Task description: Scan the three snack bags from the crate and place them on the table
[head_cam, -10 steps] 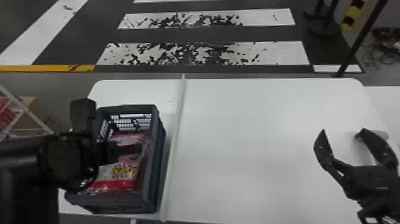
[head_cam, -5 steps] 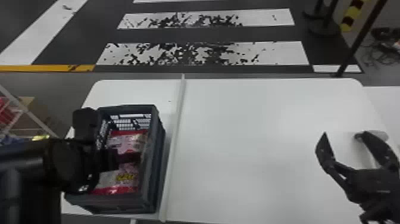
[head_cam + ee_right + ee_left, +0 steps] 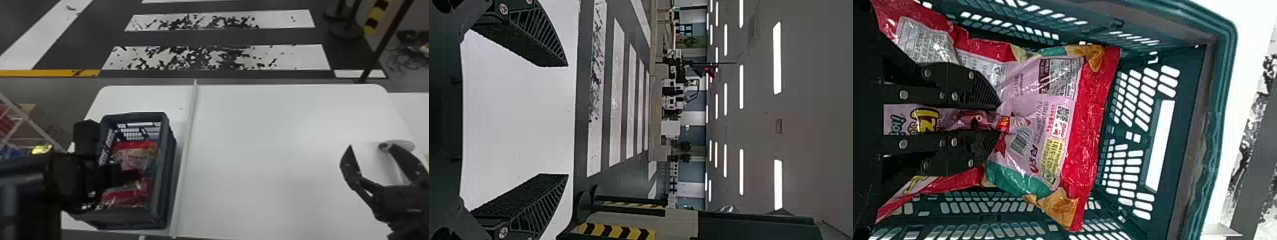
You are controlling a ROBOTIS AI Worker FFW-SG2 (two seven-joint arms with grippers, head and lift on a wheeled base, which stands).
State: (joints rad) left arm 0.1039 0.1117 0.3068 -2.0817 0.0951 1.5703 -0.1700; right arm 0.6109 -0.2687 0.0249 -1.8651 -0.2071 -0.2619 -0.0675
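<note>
Dark flr. w/ worn white stripes lay far, w/ yellow line far left, cables far right, pale frame left & strip lights on grey clg. overhead.

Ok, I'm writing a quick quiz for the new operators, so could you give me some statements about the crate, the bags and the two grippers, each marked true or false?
1. The left gripper is inside the crate, closed on a snack bag. True.
2. The right gripper is shut on a second bag. False: its fingers are spread apart, with nothing between them.
3. The crate stands to the right of the pale strip on the table. False: it stands to the left.
4. More than one snack bag is in the crate. True.
5. The crate's walls are solid all over. False: they have rows of slots.
</note>
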